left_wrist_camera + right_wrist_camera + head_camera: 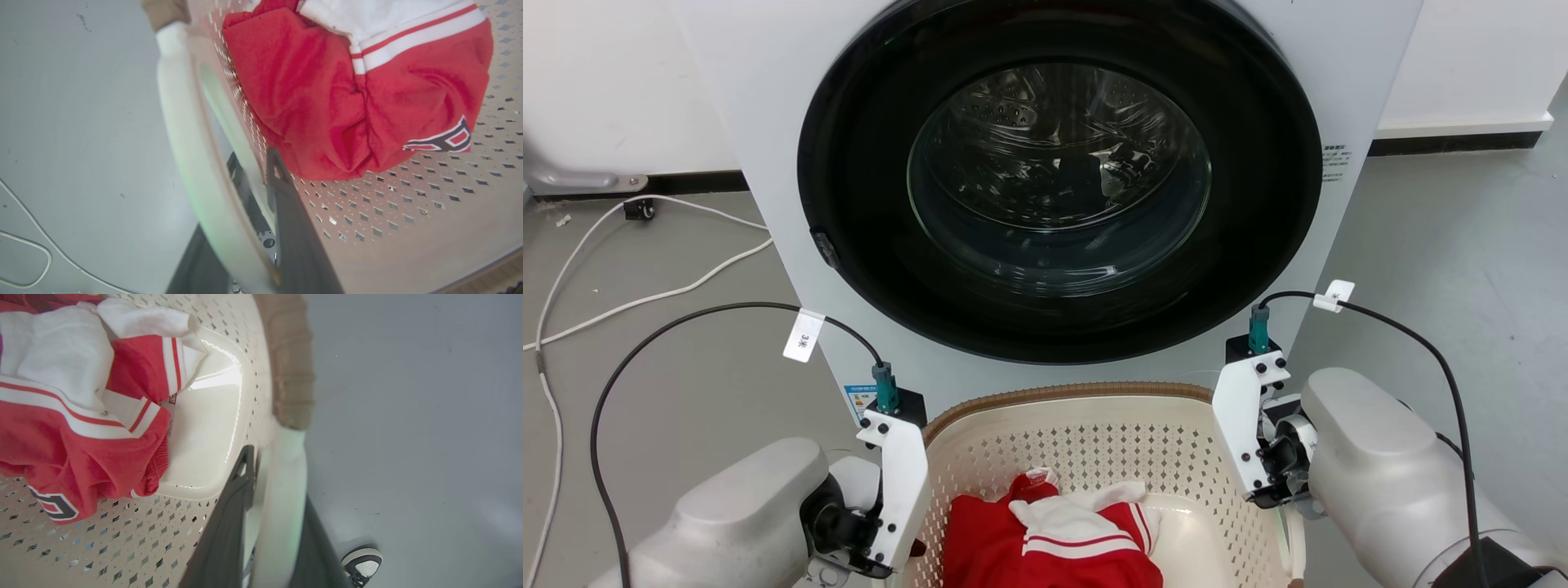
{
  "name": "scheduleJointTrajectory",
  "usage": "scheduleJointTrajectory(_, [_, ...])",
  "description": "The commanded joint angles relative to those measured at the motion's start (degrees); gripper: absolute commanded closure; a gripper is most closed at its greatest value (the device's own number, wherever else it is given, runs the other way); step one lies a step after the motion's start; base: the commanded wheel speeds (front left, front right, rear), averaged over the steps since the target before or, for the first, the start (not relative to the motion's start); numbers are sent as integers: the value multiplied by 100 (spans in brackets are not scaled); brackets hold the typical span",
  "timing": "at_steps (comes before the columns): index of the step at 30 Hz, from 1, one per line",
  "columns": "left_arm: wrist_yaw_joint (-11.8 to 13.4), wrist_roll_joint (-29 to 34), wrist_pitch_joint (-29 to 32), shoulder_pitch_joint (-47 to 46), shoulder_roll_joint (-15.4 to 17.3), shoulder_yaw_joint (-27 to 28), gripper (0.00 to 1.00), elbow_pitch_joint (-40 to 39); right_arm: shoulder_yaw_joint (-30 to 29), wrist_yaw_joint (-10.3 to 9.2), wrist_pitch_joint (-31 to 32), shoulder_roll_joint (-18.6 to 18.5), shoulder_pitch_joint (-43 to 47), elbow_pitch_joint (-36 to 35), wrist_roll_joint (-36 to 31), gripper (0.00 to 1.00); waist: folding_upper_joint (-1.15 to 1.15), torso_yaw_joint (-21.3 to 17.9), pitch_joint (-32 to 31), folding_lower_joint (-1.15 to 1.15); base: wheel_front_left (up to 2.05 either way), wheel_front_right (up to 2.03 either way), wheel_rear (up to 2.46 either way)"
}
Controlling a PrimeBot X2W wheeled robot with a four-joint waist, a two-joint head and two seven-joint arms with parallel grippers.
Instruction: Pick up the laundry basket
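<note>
the laundry basket (1094,445) sat right between the two sets of jaws, one set on each side. the left jaws were closed on its white left handle (184,134), with one dark finger (286,228) inside the basket wall and the other outside the handle. the right jaws held the white right handle (282,498) the same way, with one finger (229,522) inside and one outside. just past the inner fingers, a red and white top (1045,547) lay bunched on the basket's bottom. the brown rim (1062,394) ran along the far edge, beyond both jaws. farther out stood a white washing machine (764,98) with a round dark door (1058,180). grey floor (1462,245) lay on the outer side of each set of jaws. a white cable (645,302) curled on it out beyond the left jaws. a black and white shoe (363,565) showed near the right jaws.
</note>
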Motion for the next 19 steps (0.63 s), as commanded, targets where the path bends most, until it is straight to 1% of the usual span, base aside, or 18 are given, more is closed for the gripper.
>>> scheduleJointTrajectory(1, [-102, 32, 35, -57, -65, -20, 100, -83, 35, 68, -3, 73, -70, -40, 4, 100, 0, 0, 1, 0, 0, 0, 0])
scheduleJointTrajectory(19, [-101, 41, 65, -45, -28, -20, 100, -76, 118, 69, -38, 70, -126, 37, 109, 100, 0, 2, 7, 0, 0, 0, 0])
